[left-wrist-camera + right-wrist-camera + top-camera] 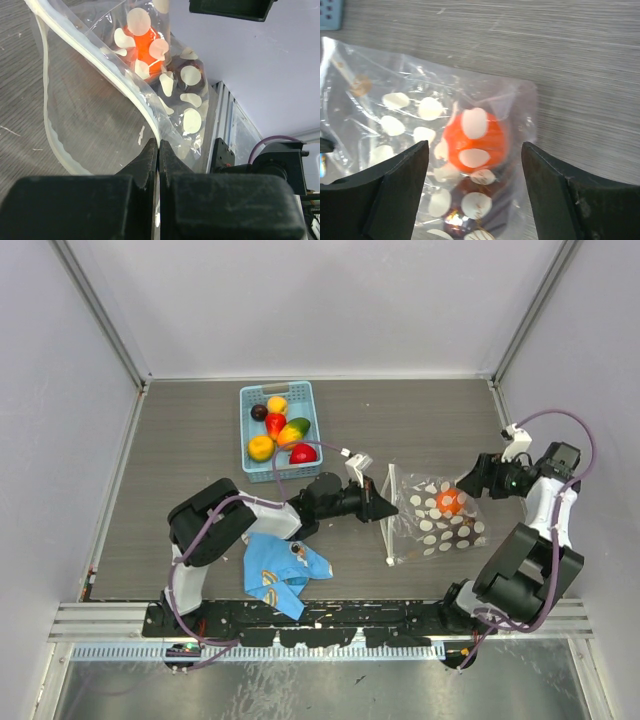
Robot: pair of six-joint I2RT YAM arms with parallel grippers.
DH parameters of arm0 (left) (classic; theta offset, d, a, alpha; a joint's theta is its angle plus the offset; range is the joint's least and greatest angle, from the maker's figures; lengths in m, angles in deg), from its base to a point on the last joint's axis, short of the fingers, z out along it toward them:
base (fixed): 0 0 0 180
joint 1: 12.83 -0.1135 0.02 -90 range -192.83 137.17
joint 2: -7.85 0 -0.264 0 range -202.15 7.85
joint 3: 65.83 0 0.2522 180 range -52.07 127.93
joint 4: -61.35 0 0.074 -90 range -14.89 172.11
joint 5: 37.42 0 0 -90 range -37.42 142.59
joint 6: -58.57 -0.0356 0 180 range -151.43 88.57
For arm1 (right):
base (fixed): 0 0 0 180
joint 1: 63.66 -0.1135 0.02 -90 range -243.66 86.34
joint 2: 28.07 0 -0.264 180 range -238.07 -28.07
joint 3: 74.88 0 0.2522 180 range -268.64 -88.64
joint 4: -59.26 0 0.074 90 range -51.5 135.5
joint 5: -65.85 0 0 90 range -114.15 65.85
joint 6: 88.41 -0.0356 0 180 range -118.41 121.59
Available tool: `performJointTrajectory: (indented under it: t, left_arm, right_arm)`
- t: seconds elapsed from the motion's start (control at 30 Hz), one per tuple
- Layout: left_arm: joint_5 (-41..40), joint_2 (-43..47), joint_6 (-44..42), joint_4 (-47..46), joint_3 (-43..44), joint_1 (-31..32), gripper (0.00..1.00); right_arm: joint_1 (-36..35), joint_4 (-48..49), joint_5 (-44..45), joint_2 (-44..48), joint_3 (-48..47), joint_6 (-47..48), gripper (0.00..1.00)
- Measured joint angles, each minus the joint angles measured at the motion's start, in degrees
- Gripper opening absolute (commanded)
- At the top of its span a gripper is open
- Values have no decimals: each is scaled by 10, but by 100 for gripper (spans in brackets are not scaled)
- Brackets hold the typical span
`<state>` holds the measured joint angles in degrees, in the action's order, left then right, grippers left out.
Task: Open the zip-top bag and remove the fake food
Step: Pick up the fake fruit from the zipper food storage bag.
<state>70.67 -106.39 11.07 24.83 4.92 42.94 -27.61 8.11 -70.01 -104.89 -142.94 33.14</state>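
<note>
The zip-top bag point(440, 525) lies right of centre, its mouth open, white zip strip point(390, 515) on its left edge. My left gripper point(385, 505) is shut on that strip; in the left wrist view its jaws point(159, 145) pinch the strip point(100, 65). An orange fake fruit point(449, 502) and a dark purple piece point(480, 200) lie inside the bag. My right gripper point(472, 485) is open, its jaws point(474, 145) on either side of the orange fruit point(475, 140) through the plastic, not touching it. The orange fruit also shows in the left wrist view point(142, 45).
A light blue slotted basket point(244, 425) at the back left of centre holds several fake fruits point(276, 425). A blue cartoon-print cloth point(283, 570) lies near the front edge under the left arm. Grey walls close in the table.
</note>
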Motion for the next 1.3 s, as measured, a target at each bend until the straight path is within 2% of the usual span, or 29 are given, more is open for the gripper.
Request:
performJointTrajectory:
  t: [0.07,0.2,0.3,0.5,0.67,0.9,1.3]
  left_arm:
    - [2,2,0,-1,2,1,0]
    - [3,2,0,0,4,2,0]
    - [3,2,0,0,6,3,0]
    - [3,2,0,0,9,4,0]
    - [3,2,0,0,9,4,0]
    - [3,2,0,4,12,4,0]
    - [4,1,-2,18,29,4,0]
  right_arm:
    - [-6,-13,-26,-8,0,2,79]
    - [-17,-17,-30,-40,0,-4,73]
    - [-24,-16,-12,-66,0,-9,62]
    - [-30,-13,34,-92,0,-18,27]
    - [-46,-2,78,-102,0,-33,8]
    - [-91,19,146,-111,3,-44,2]
    - [-152,31,203,-136,6,-43,1]
